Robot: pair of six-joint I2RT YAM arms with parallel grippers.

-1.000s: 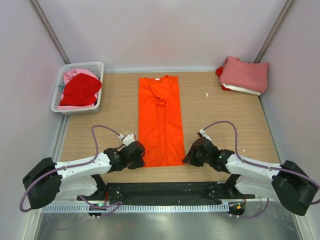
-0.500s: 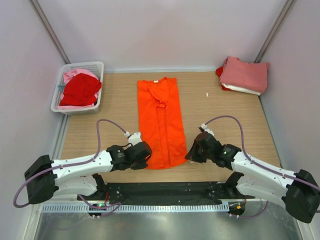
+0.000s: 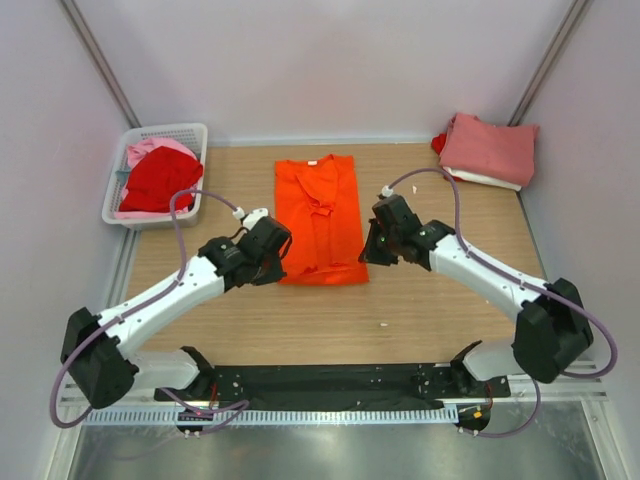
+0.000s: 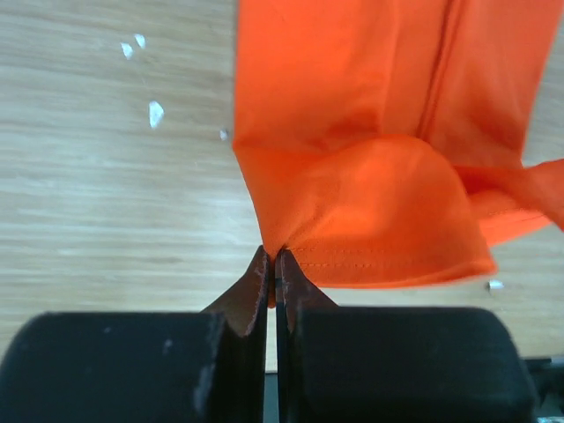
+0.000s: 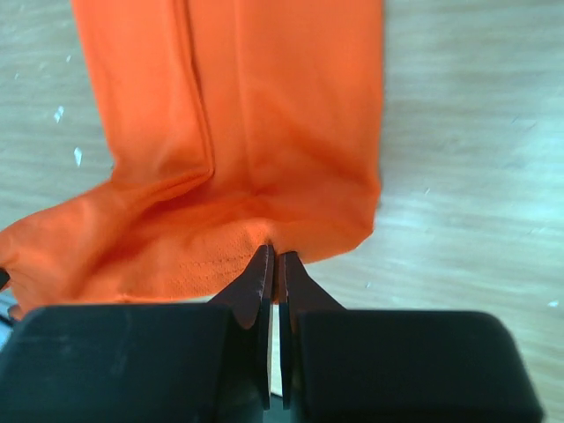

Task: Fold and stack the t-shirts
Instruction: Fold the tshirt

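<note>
Orange cloth is pinched at both near corners. In the left wrist view the left gripper (image 4: 271,264) has its jaws pressed together on a corner of the orange t-shirt (image 3: 320,220), low in the centre of the frame. A line of hem stitching runs just above the jaws, a detail the overhead camera cannot resolve. The right wrist view shows the same on the other side: the right gripper (image 5: 273,264) is clamped on the hem, where the lower layer bulges out toward the lower left of the frame.

From above, the shirt lies at the centre of the wooden counter (image 3: 440,290) as a narrow strip, its near end doubled up and raised at the two corners. White specks (image 4: 155,113) dot the wood in the upper left of the left wrist view.

Only the overhead view reaches the far side. At upper left a white mesh basket (image 3: 195,135) holds a red shirt (image 3: 160,180) over a pink shirt (image 3: 150,152). At upper right a folded salmon-pink shirt (image 3: 490,148) tops a stack with a white shirt (image 3: 485,180) beneath.
</note>
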